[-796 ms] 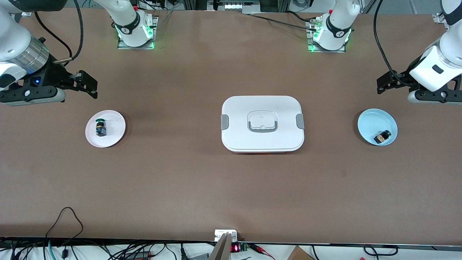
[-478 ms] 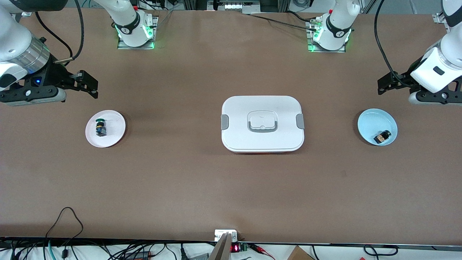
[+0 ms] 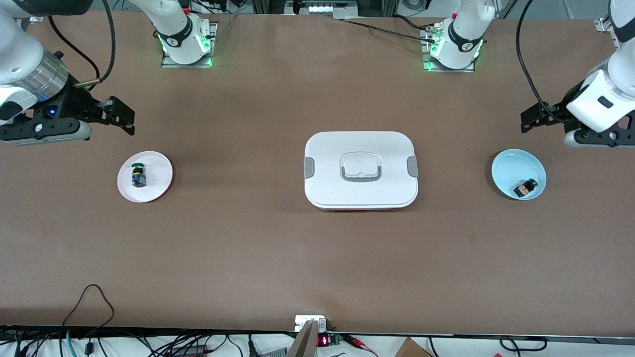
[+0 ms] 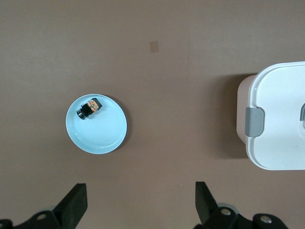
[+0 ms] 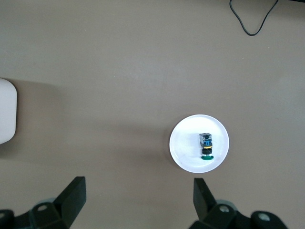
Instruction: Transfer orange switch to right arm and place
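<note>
The orange switch (image 3: pixel 525 188) lies in a blue saucer (image 3: pixel 506 171). A white lidded box (image 3: pixel 360 169) sits mid-desk. Left pincer (image 3: pixel 533 119) and right pincer (image 3: pixel 119 116) both hover spread, over bare desk (image 3: pixel 317 263)

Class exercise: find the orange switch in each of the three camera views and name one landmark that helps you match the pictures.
Front view: the orange switch lies on the light blue saucer, toward the left arm's end of the table.
Left wrist view: the switch lies near the saucer's rim.
Right wrist view: not in it; the white saucer there holds the green-capped switch.
Shared landmark: the white lidded box, whose edge shows in both wrist views.
</note>
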Motion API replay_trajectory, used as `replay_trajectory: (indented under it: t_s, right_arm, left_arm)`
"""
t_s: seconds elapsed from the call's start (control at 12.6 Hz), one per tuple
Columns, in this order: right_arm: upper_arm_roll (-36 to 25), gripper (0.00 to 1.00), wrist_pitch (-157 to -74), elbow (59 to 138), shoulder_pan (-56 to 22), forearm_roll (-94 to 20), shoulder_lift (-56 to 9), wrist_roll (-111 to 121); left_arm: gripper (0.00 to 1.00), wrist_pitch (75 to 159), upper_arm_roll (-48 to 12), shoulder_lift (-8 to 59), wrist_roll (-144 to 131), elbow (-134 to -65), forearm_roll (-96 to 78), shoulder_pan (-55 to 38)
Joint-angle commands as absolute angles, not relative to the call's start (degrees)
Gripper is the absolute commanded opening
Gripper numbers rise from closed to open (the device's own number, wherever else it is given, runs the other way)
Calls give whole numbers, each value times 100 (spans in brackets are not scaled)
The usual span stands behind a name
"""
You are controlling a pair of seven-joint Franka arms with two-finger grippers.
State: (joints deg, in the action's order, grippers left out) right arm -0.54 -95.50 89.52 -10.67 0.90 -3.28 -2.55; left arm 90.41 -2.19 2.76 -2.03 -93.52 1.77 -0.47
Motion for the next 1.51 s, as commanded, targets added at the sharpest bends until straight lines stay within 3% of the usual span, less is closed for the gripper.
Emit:
replay_trajectory:
  t_s: [0.0, 0.24, 0.64, 0.8, 0.88, 0.96, 1.19, 1.43]
  right_arm:
    - [-35, 100, -9545, 8982, -1063, 141, -281, -334]
    - [-44, 100, -9589, 8982, -1063, 167, -281, -334]
    - [-88, 100, -9607, 8974, -1028, 202, -316, -325]
    - [-88, 100, -9545, 8965, -924, 202, -282, -282]
    - [-97, 100, -9467, 8965, -914, 185, -212, -264]
    - [-97, 100, -9370, 8965, -923, 193, -194, -290]
    - [-105, 100, -9360, 8947, -914, 211, -185, -272]
    - [-105, 100, -9036, 8773, -914, 220, -158, -264]
  left_arm:
    - [100, 8903, -228, 878, -150, -8877, 79, 114]
    - [100, 8990, -220, 1107, -61, -8955, 105, 386]
    - [100, 10289, -211, 1214, -1071, -9849, 53, 1194]
    - [98, 11341, -202, 1195, -1317, -10534, 53, 1326]
    - [89, 11964, -211, 1169, -1310, -10964, 61, 1484]
    - [89, 12528, -220, 1108, -1318, -11404, 53, 1538]
    - [99, 14083, -211, 1299, -1336, -12293, 53, 1660]
    - [100, 15246, -211, 1756, -1336, -12665, 53, 1749]
